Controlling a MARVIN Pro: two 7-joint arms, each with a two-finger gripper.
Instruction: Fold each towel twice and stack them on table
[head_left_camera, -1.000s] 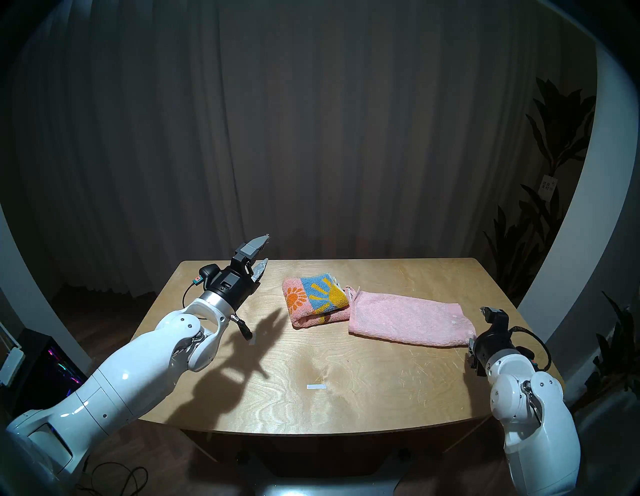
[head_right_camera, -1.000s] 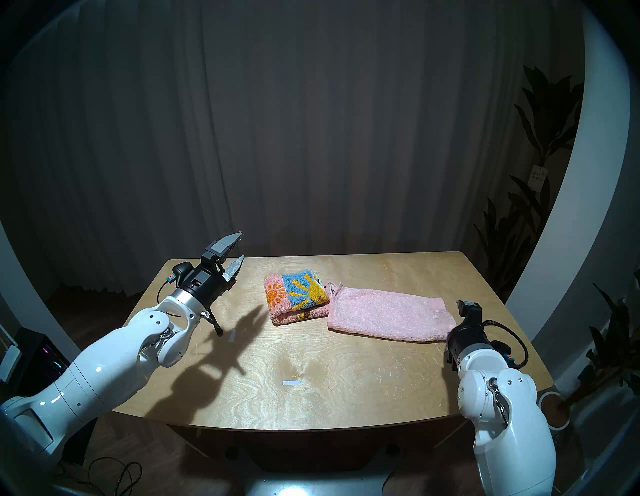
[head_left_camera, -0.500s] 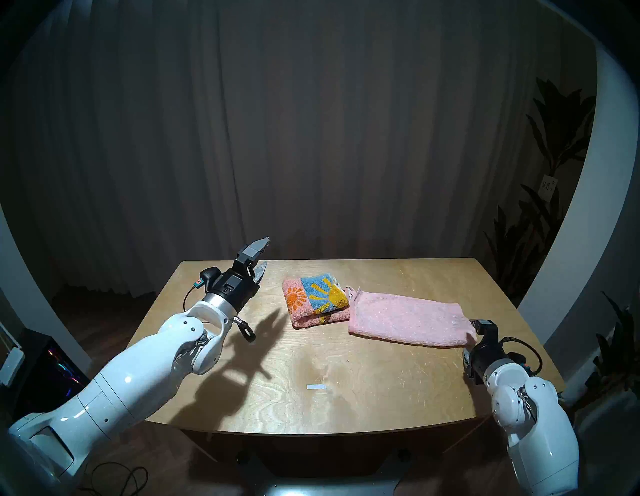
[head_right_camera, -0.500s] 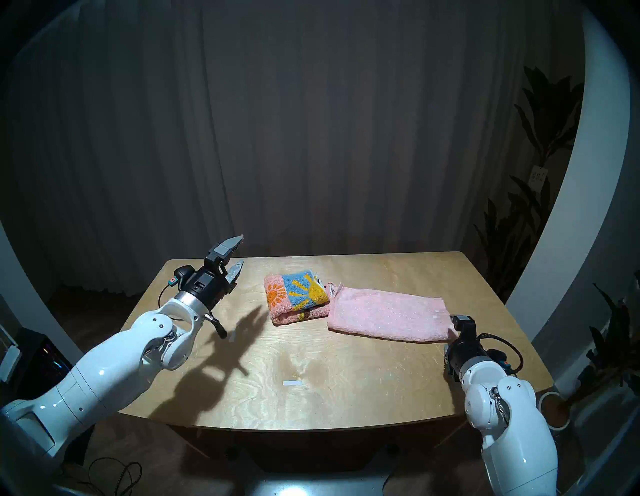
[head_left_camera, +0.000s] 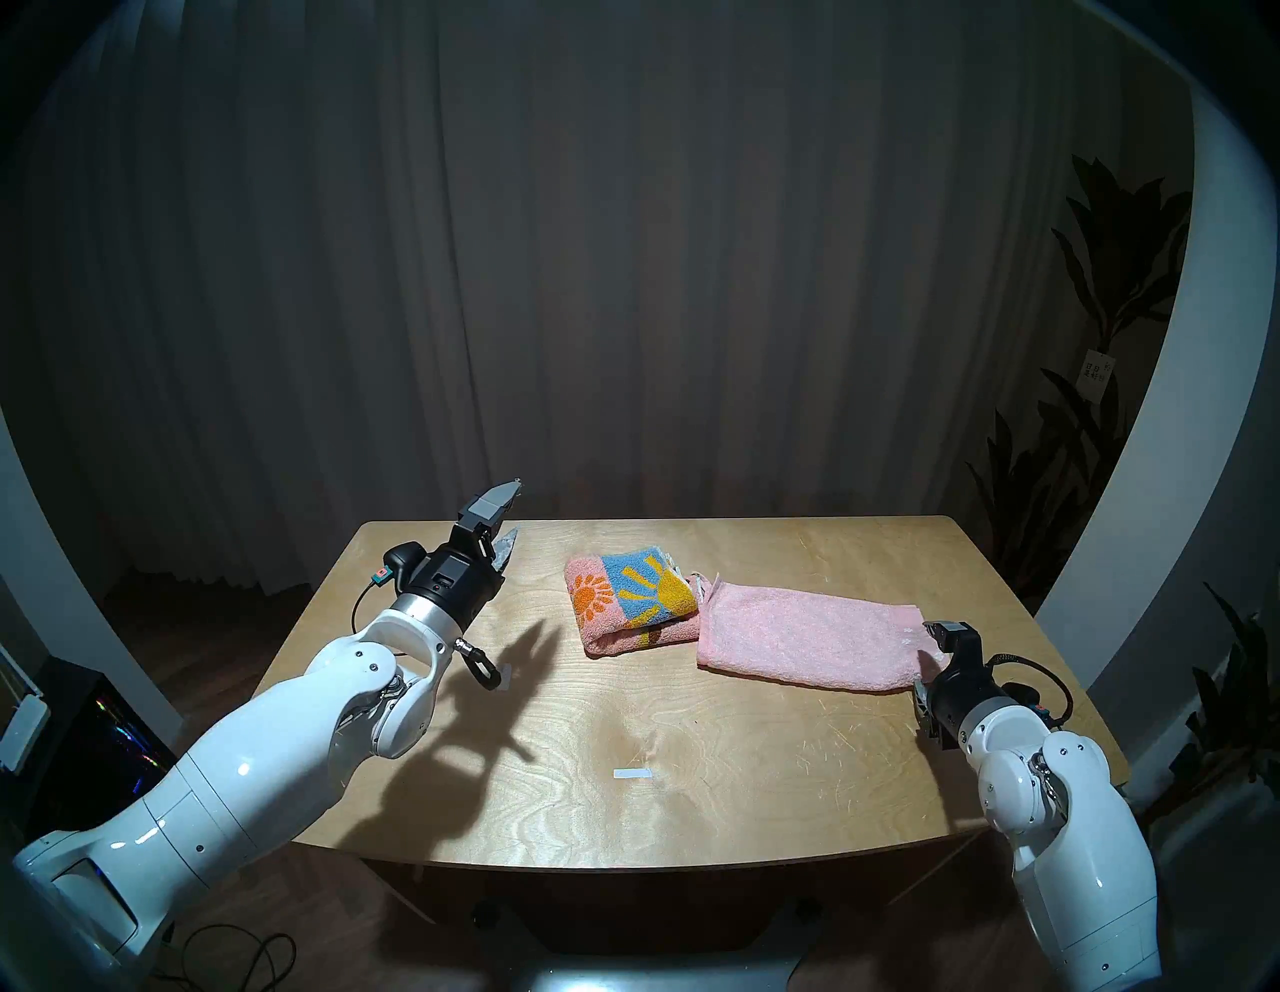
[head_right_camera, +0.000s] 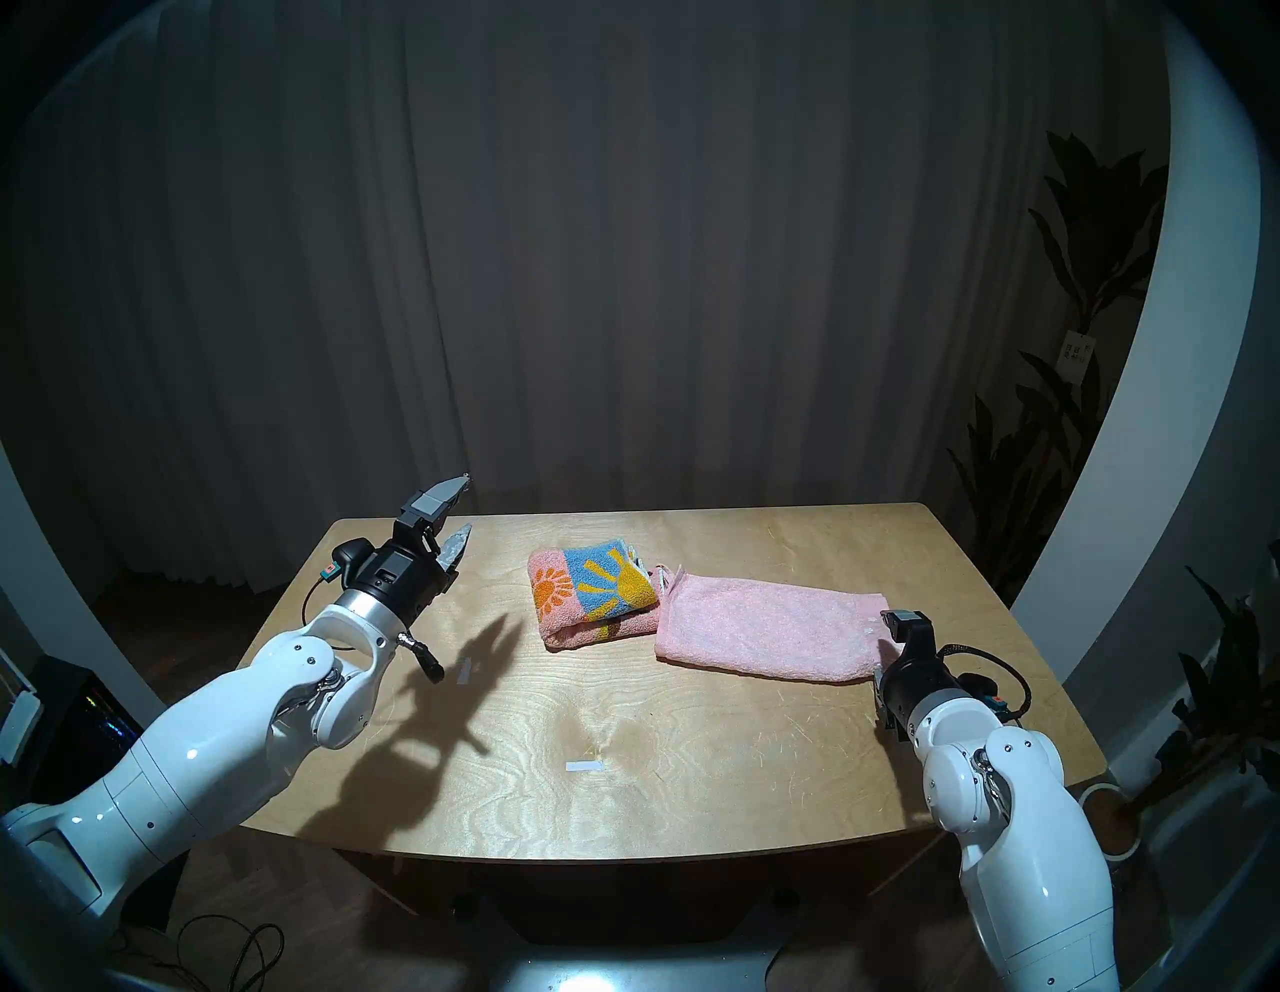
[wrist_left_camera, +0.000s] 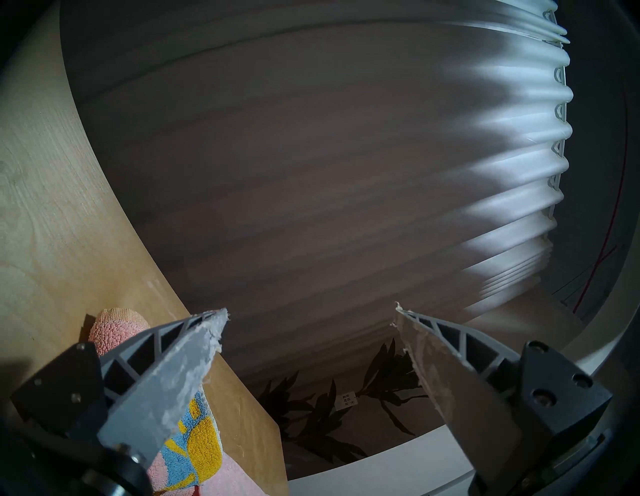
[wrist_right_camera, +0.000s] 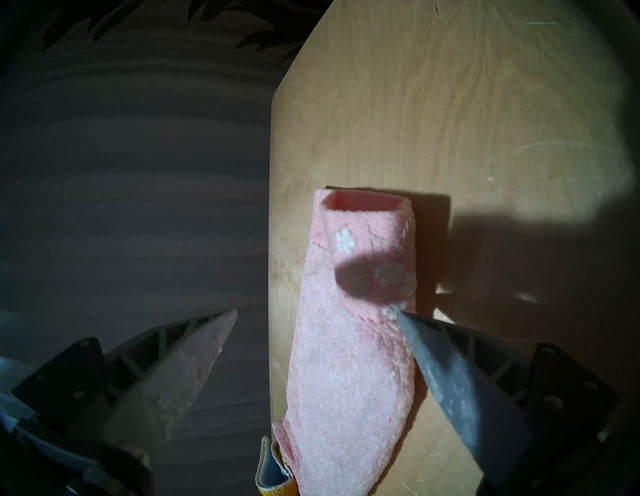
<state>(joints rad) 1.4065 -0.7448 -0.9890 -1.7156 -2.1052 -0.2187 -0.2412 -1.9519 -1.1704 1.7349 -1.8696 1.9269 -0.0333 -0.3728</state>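
Sunflower towel, folded, lies mid-counter; pink towel, a long folded strip, lies touching its right side. Right gripper at the strip's right end, jaws wide apart, one fingertip at the cloth, nothing gripped. Left gripper raised over the far-left counter, jaws spread, empty.

Folded sunflower towel touches longer pink towel on table.
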